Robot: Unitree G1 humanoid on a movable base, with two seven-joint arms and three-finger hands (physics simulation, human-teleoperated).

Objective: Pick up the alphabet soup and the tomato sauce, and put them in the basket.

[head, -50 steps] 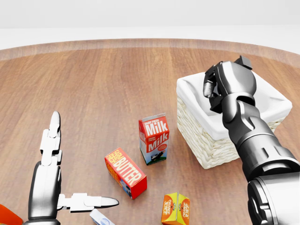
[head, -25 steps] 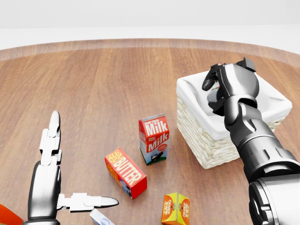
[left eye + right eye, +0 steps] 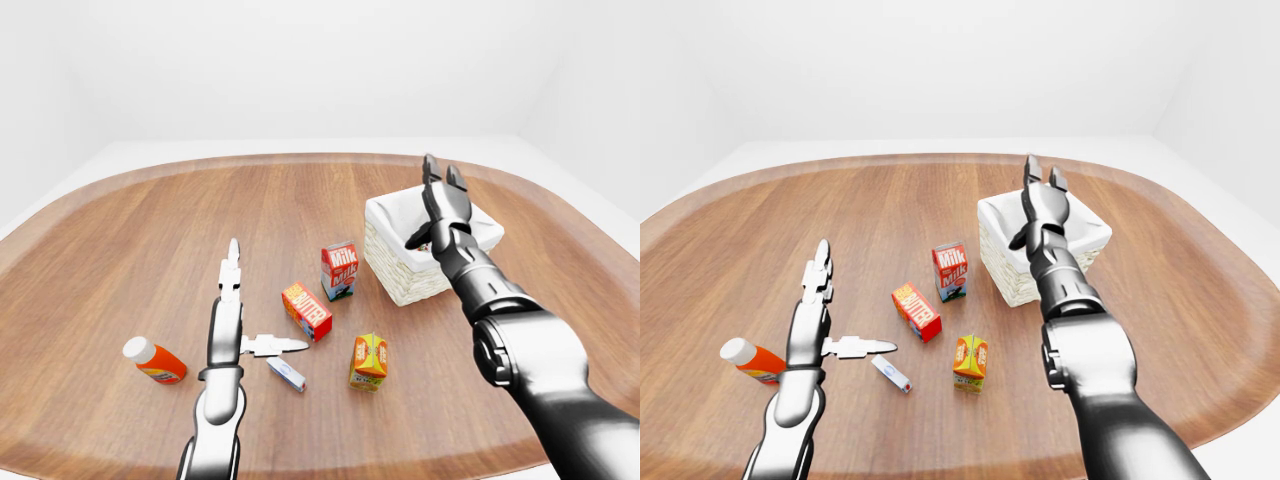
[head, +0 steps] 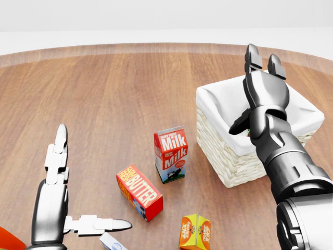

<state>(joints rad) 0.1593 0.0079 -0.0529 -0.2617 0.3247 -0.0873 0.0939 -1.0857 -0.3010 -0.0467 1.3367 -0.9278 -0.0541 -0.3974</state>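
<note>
- Right hand point(image 4: 263, 86) stands over the basket point(image 4: 218, 104), fingers point(image 4: 253, 56) spread, holding nothing.
- Something small peeks from the basket beside the wrist; which can, I cannot tell.
- Left hand point(image 4: 54, 198) hovers splayed and empty over the counter point(image 4: 104, 94).
- No can shows among the milk point(image 4: 170, 153) and butter point(image 4: 139, 191), so the remainder looks unclear.

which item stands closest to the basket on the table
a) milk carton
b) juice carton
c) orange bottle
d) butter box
a, the milk carton stands upright just left of the basket in the head view, while the butter box, juice carton and orange bottle lie farther off toward the bottom and left.
</note>
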